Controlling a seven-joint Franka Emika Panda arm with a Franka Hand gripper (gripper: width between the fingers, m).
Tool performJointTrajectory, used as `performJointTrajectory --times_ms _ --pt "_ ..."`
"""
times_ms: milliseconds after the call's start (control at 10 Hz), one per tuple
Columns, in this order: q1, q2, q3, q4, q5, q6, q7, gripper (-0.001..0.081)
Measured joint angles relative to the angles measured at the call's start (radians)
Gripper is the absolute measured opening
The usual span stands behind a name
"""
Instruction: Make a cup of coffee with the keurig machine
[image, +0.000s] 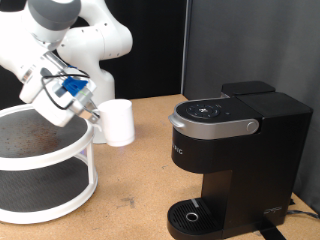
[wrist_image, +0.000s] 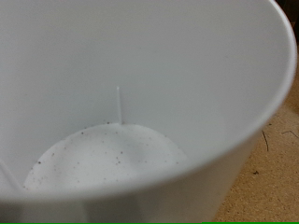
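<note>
The white cup (image: 119, 122) stands out just past the exterior view's right edge of a round rack, low over the wooden table. My gripper (image: 93, 113) is at the cup's handle on the exterior view's left side and is shut on it. The wrist view is filled by the cup's white inside (wrist_image: 112, 103) with fine dark specks on its floor; my fingers do not show there. The black keurig machine (image: 240, 150) stands at the exterior view's right with its grey-trimmed lid (image: 212, 114) down and its round drip base (image: 190, 214) bare.
A white two-tier round rack (image: 85, 170) with a brown-stained top shelf sits at the exterior view's left, right beside the cup. The white arm base (image: 100, 40) stands behind it. Bare wooden table (image: 135, 195) lies between the rack and the machine.
</note>
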Motion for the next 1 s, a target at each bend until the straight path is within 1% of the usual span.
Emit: performJointTrajectory --times_ms 100,400,500,700,800,1000 --pt "0.017 0.029 -0.005 0.016 0.011 -0.001 0.0 0.0074" --pt "0.02 0.03 -0.007 0.008 0.025 -0.003 -0.006 0.0074" --pt "0.033 0.042 -0.005 -0.005 0.048 0.022 -0.009 0.0074" --pt "0.086 0.103 0.005 -0.031 0.121 0.134 -0.022 0.0074" --pt "0.119 0.144 0.006 -0.034 0.18 0.169 -0.049 0.0074" --pt "0.18 0.235 0.006 -0.026 0.334 0.194 -0.149 0.0074"
